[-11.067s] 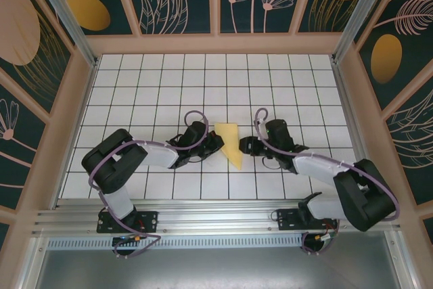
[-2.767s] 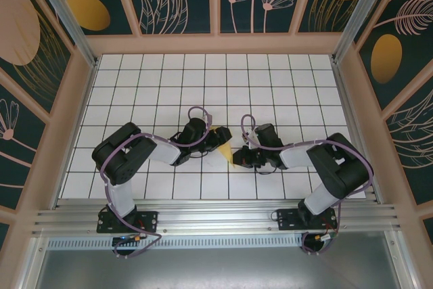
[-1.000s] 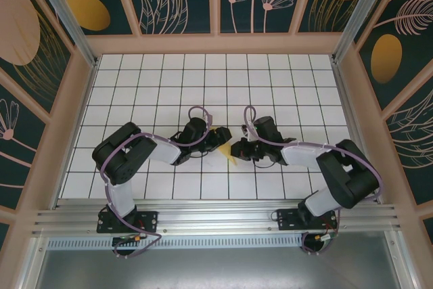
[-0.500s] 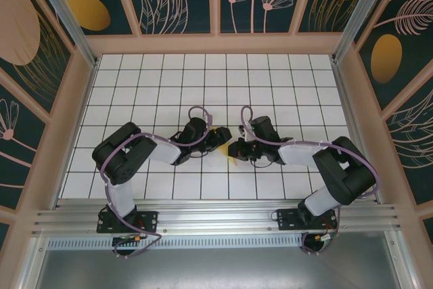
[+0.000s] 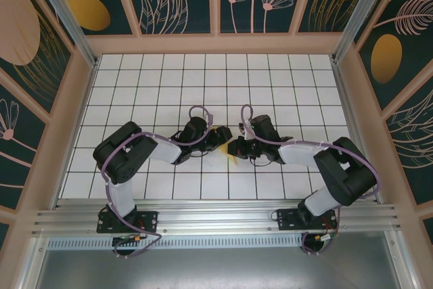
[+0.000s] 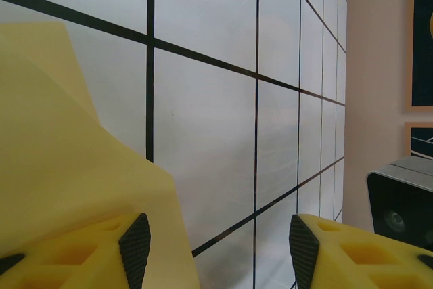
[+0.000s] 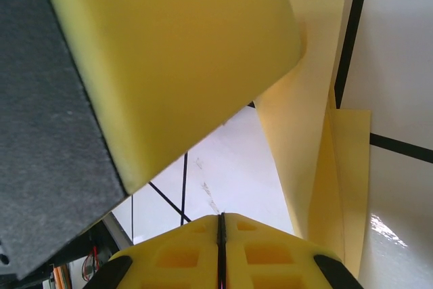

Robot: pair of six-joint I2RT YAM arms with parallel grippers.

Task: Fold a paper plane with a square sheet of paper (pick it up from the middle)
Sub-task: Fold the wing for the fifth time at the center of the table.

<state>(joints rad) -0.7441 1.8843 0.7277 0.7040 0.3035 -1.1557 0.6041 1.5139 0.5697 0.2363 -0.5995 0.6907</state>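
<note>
Found the sheet of paper (image 7: pixel 308 133) on the white gridded tabletop (image 5: pixel 169 79), near its middle, between the tips of the two arms. Judged it partly folded: saw in the right wrist view at least two yellow layers creased together, one flap standing up off the tabletop and curling over. Saw no slim pointed dart with a central ridge, so rated the task as somewhere midway. Cannot tell which fold is in hand. Reckoned the remaining folds, the pressing of the creases and the final shaping as outstanding.

Found the left gripper (image 6: pixel 218 235) with jaws apart at a middling width. Saw bare tabletop through most of the gap, with the sheet lying by one finger and its edge reaching a little way in, unclamped. Found the right gripper (image 7: pixel 220 225) with jaws pressed together along a thin seam. Saw nothing caught between them, and the sheet rising just beside.

Counted one sheet of paper, folded on itself, two grippers and one tabletop.
</note>
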